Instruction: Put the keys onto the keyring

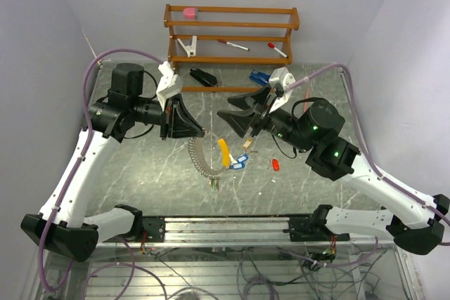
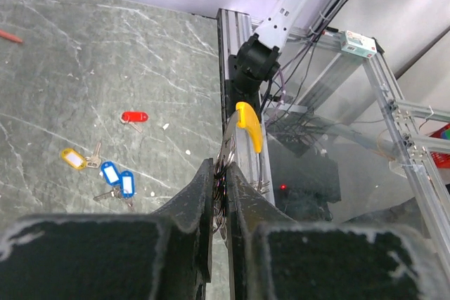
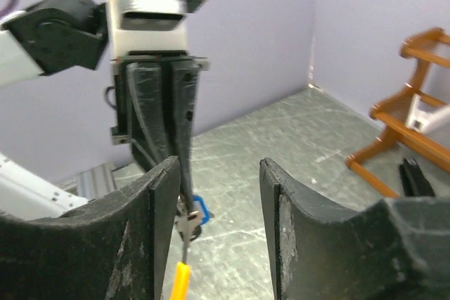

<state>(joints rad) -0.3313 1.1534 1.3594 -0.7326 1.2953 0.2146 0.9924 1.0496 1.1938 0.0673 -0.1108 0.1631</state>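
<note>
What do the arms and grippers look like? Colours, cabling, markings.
Same build on both: white links on the left arm and right arm, black joint housings and bases. A purple cable runs along each. Green lights glow on the right arm's joints. The left gripper and right gripper have black wedge-shaped fingers with scuffed pale edges, under white wrist blocks. No legible lettering.

Grey marbled table [image 1: 140, 187] bears wooden rack [image 1: 232, 33], black stapler [image 1: 203, 76]; red-tagged key [image 1: 275, 165], blue-tagged keys [image 1: 239, 164].

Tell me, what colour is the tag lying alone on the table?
Red tag, clearest in the left wrist view.
</note>
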